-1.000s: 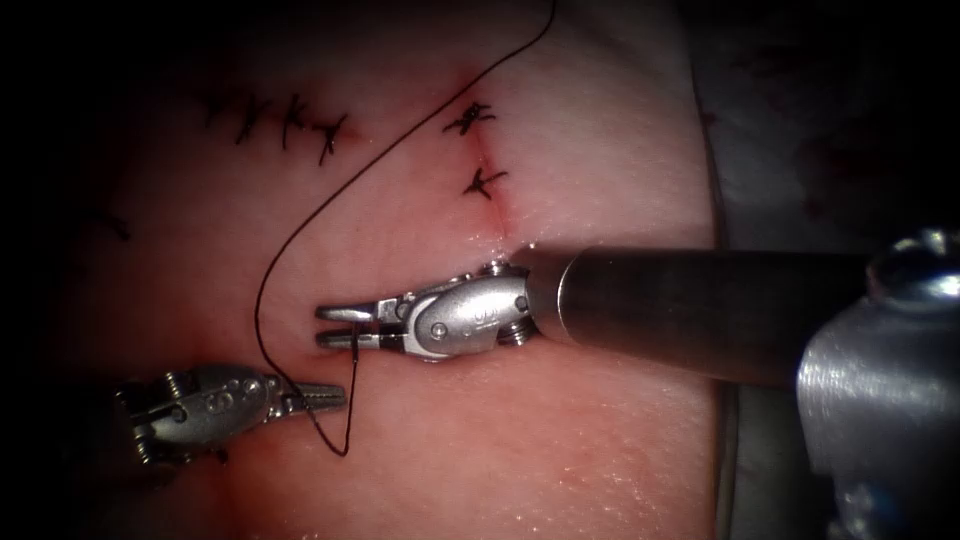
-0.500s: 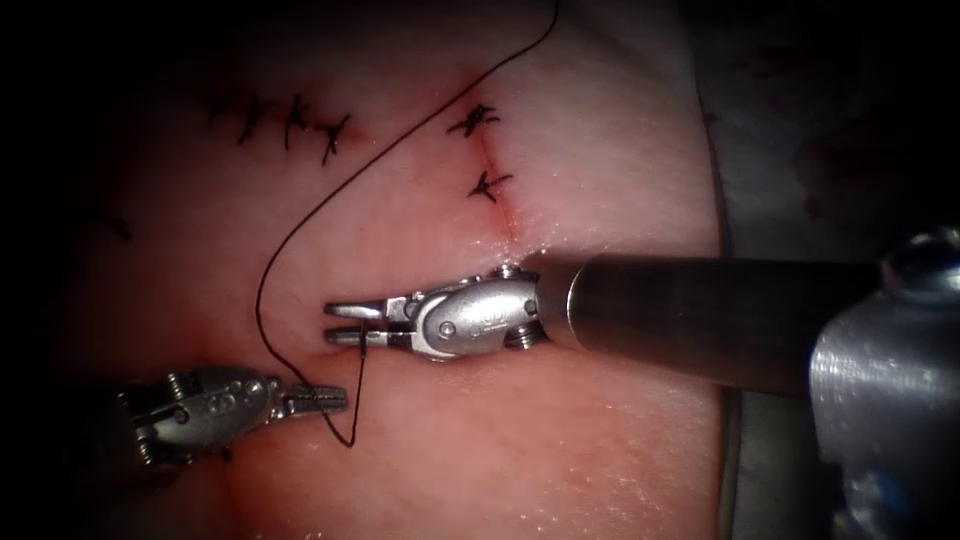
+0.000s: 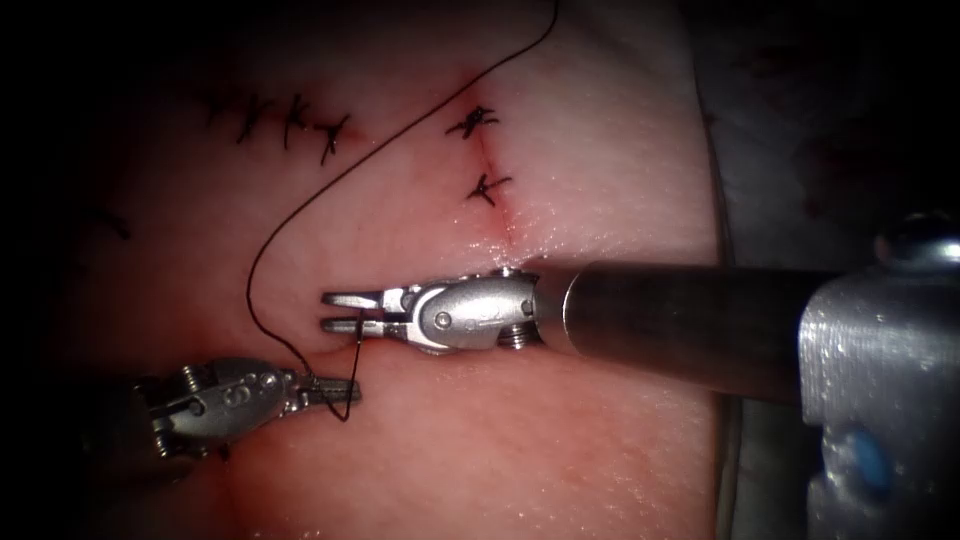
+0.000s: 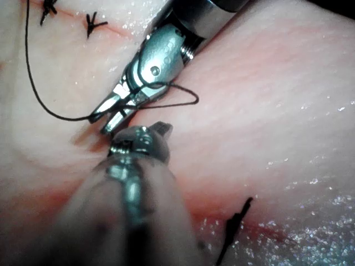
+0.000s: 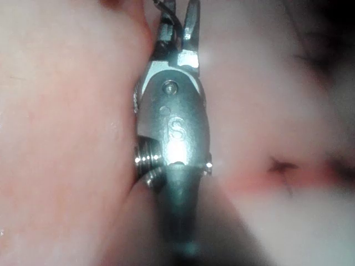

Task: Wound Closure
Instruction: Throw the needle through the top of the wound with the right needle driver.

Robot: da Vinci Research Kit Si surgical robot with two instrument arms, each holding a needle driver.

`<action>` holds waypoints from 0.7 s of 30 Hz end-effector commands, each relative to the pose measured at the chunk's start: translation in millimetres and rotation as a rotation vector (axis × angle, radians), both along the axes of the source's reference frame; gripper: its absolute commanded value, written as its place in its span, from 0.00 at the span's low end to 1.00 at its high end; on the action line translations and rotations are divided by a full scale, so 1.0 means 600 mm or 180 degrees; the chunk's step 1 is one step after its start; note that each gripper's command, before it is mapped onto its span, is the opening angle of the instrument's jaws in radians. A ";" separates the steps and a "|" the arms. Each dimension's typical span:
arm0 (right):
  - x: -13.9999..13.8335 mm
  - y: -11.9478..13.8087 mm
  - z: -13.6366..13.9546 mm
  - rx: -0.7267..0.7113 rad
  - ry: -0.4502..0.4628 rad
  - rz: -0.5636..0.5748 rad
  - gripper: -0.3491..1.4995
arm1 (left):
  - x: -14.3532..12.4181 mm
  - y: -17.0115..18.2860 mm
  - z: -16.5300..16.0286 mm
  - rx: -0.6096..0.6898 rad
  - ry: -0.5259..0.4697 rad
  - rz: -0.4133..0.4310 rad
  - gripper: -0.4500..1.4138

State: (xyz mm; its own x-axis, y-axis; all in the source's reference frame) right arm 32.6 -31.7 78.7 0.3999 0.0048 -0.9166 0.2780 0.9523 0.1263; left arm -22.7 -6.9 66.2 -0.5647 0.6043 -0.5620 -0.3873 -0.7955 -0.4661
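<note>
On the tissue (image 3: 560,450), my right tool (image 3: 338,310) reaches in from the right with its jaws slightly open. The black thread (image 3: 300,215) is wrapped over its lower jaw. The left tool (image 3: 335,390) lies below and left of it, jaws shut but empty, the thread only passing across them; a short loop (image 3: 352,380) runs from there up to the right tool. The long strand curves away to the top edge. In the left wrist view the thread (image 4: 177,94) loops over the right tool (image 4: 113,113), close to the left tool (image 4: 158,130). The right tool (image 5: 178,16) shows parted jaws. I cannot tell where the needle is.
Two knotted stitches (image 3: 472,120) (image 3: 487,187) sit on the red cut (image 3: 500,220) above the right tool's shaft (image 3: 680,315). A row of several older stitches (image 3: 285,122) lies to the upper left. The tissue's edge (image 3: 715,200) runs down the right.
The left tool has moved up and right toward the right tool, not holding the thread. The loop hanging below the tools has grown shorter. The right tool shifted slightly.
</note>
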 end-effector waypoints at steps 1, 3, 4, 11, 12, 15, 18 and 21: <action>0.0018 0.0017 -0.0016 0.0029 0.0052 0.0083 0.00 | -0.0012 0.0001 0.0014 -0.0002 -0.0015 -0.0002 0.00; 0.0030 0.0038 -0.0043 0.0085 0.0125 0.0204 0.00 | -0.0023 -0.0001 0.0030 -0.0012 -0.0036 0.0000 0.00; 0.0036 0.0046 -0.0053 0.0126 0.0150 0.0253 0.00 | -0.0026 -0.0005 0.0037 -0.0021 -0.0042 0.0002 0.00; 0.0075 0.0096 -0.0090 0.0299 0.0180 0.0446 0.00 | -0.0033 -0.0038 0.0075 -0.0016 -0.0045 0.0143 0.00; 0.0079 0.0102 -0.0092 0.0325 0.0188 0.0476 0.00 | -0.0032 -0.0045 0.0078 0.0019 -0.0029 0.0150 0.00; 0.0089 0.0122 -0.0099 0.0407 0.0217 0.0562 0.00 | -0.0030 -0.0061 0.0082 0.0058 -0.0004 0.0187 0.00; 0.0095 0.0136 -0.0107 0.0483 0.0228 0.0634 0.00 | -0.0025 -0.0077 0.0086 0.0079 0.0028 0.0238 0.00; 0.0097 0.0148 -0.0116 0.0550 0.0233 0.0664 0.00 | -0.0020 -0.0086 0.0090 0.0088 0.0044 0.0256 0.00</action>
State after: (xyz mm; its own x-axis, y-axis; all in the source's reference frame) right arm 37.4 -23.1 71.4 0.3080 0.2479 -0.9185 0.0890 0.9537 0.2872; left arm -23.3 -12.1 71.0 -0.6181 0.5757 -0.5353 -0.3325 -0.8085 -0.4856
